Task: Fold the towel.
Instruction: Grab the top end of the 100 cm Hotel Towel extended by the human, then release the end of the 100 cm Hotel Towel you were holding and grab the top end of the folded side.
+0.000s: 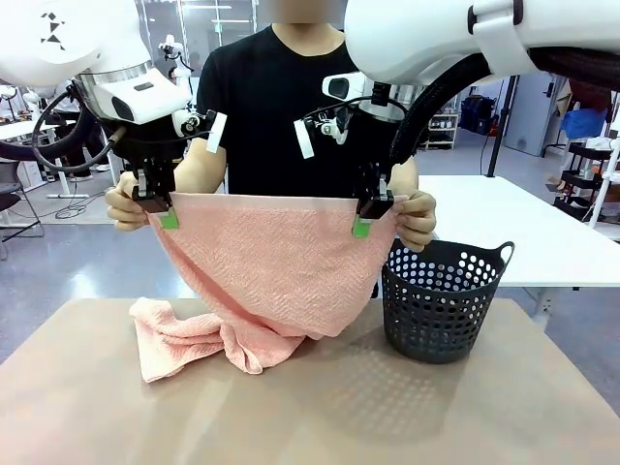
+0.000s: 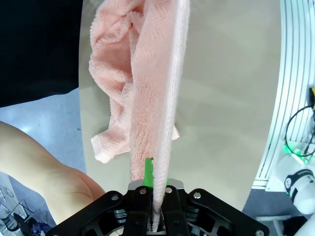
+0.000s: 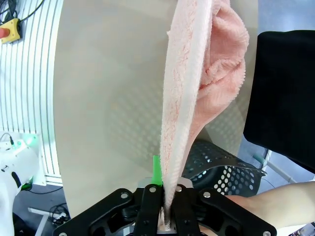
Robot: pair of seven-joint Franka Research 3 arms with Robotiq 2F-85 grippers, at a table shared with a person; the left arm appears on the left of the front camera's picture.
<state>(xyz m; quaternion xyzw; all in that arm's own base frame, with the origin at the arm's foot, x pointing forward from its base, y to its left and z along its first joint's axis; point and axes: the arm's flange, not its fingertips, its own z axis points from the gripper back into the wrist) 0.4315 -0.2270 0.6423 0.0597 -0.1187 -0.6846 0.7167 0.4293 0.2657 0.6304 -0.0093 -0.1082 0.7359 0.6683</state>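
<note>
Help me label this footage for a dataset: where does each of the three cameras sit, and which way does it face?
Front view: fixed between the arms, looking across the table at the person; both arms show, left gripper and right gripper shut on the towel.
Left wrist view: on the left arm, looking down that gripper along the hanging towel to the table; the person's forearm alongside.
Right wrist view: likewise on the right arm; adds the basket.
Shared: front and right wrist views both show the basket.
</note>
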